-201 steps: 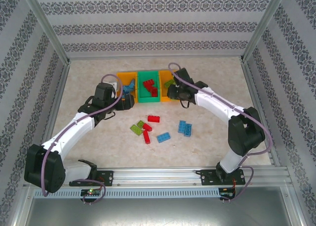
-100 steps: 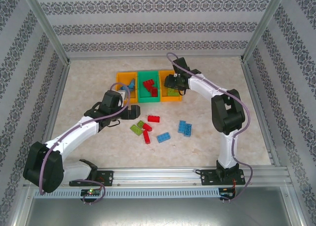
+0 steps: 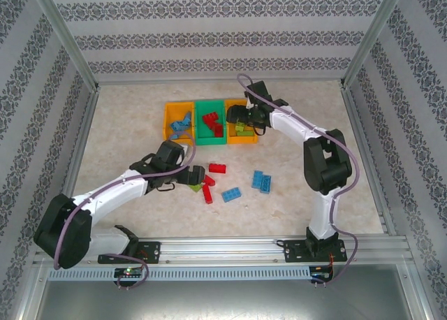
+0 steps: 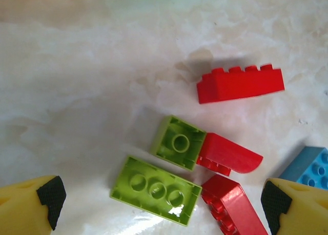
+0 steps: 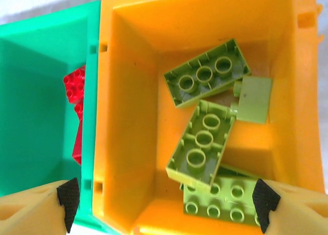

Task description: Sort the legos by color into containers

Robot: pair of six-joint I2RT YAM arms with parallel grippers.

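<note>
Legos [image 3: 231,194] lie loose on the pale marbled desk [image 3: 126,124], clustered on the near side of the green bin [image 3: 210,142]. They are glossy, hard-edged plastic bricks in red, blue and light green. Two blue bricks [image 3: 262,181] sit side by side, near and to the right of that bin. The left pincer [image 4: 163,207] hovers low over the cluster, spread wide and holding nothing, its yellow fingers [image 4: 31,207] black-tipped. Between them lies a green oblong brick [image 4: 156,190], hollow side up with three round tubes, just beside a square green brick [image 4: 178,142]. A red sloped piece [image 4: 228,155] rests against that square. A long red studded brick [image 4: 241,83] lies apart, closer to the green bin, with bare desk around it.

Red bricks [image 5: 74,86] sit inside the green bin. Joined to its left, the left orange bin [image 3: 167,121] holds blue pieces [image 3: 183,124]. Joined to its right, the right orange bin [image 5: 128,117] holds green bricks [image 5: 202,142] piled, some hollow side up. The right pincer [image 5: 166,199] hangs over it, spread and empty.
</note>
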